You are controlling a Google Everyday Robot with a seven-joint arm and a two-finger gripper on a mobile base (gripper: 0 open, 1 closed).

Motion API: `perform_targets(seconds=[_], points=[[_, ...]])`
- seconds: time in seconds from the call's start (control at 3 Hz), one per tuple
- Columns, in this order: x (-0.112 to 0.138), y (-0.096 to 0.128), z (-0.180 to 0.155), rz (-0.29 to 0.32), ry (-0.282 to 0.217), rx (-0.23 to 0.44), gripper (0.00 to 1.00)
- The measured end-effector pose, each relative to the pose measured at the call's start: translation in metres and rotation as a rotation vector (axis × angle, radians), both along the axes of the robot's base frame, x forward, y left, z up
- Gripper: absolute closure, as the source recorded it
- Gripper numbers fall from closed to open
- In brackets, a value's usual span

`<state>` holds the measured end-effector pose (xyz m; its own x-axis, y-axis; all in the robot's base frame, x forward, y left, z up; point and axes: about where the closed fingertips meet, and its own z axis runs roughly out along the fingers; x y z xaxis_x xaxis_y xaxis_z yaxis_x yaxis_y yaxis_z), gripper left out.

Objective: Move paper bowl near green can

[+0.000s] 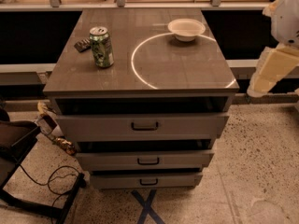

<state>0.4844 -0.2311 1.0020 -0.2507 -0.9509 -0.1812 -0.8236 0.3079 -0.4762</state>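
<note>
Task not begun. Paper bowl [186,29] near far right corner of desk [187,73]; green can [101,47] upright near left edge, well apart.
Tool [272,70] off desk's right edge, clear of bowl; released.
Left, by judgement: reach, grasp, carry across, set down beside can.
Bowl: thin white paper, shallow, flared rim.
Can: green metal cylinder, whitish mottling, silver top.
Desk top: smooth, glossy grey-brown.

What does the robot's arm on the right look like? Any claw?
Only part shows at the right edge: a rounded white shell above a blocky, pale cream-yellow gripper finger with flat angled faces. No cables or markings are visible. The claw is partly in view, at that edge.
</note>
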Motion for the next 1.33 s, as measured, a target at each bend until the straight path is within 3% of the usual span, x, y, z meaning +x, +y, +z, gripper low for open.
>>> perform_targets(seconds=[0.33, 0.67, 1.33], points=[[0.062, -0.009, 0.018, -0.023, -0.211, 0.035, 0.00], [0.112, -0.002, 0.028, 0.012, -0.324, 0.140, 0.00], [0.115, 0.001, 0.026, 0.002, -0.347, 0.129, 0.00]])
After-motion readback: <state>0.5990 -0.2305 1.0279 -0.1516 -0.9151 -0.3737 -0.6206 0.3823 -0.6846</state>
